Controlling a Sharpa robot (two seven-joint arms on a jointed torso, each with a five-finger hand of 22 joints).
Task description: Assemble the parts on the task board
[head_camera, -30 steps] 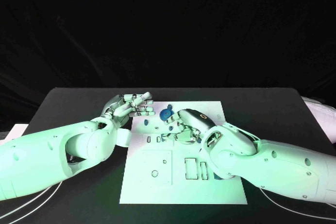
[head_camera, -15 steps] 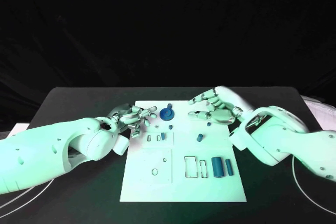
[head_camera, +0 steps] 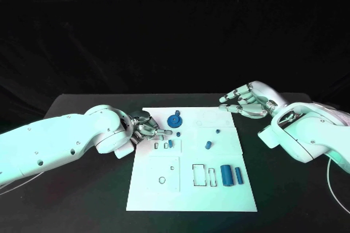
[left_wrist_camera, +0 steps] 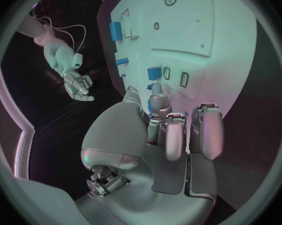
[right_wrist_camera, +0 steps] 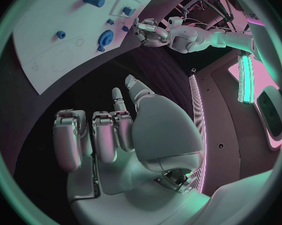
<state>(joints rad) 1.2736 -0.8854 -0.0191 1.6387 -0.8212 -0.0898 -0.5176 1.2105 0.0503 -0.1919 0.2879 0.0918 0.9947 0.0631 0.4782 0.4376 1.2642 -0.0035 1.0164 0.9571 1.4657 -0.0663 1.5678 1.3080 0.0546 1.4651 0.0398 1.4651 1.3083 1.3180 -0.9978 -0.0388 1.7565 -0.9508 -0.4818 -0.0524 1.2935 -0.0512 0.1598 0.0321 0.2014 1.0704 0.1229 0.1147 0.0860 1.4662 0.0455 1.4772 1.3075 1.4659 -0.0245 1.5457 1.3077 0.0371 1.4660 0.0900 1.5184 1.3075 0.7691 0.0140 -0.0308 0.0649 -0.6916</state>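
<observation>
The right hand (right_wrist_camera: pixel 118 135) hangs over bare black table (right_wrist_camera: pixel 103 75), off the edge of the white board (right_wrist_camera: pixel 47 45), its fingers curled loosely inward and holding nothing. On the board a blue gear (right_wrist_camera: pixel 105 37) sits near the edge closest to the hand, with a small round blue part (right_wrist_camera: pixel 60 34) beside it and a blue cylinder (right_wrist_camera: pixel 93 0) lying farther in. The left hand (right_wrist_camera: pixel 148 31) hovers over the board's left edge, beside the gear, its fingers bent down by a small blue block (right_wrist_camera: pixel 127 10).
</observation>
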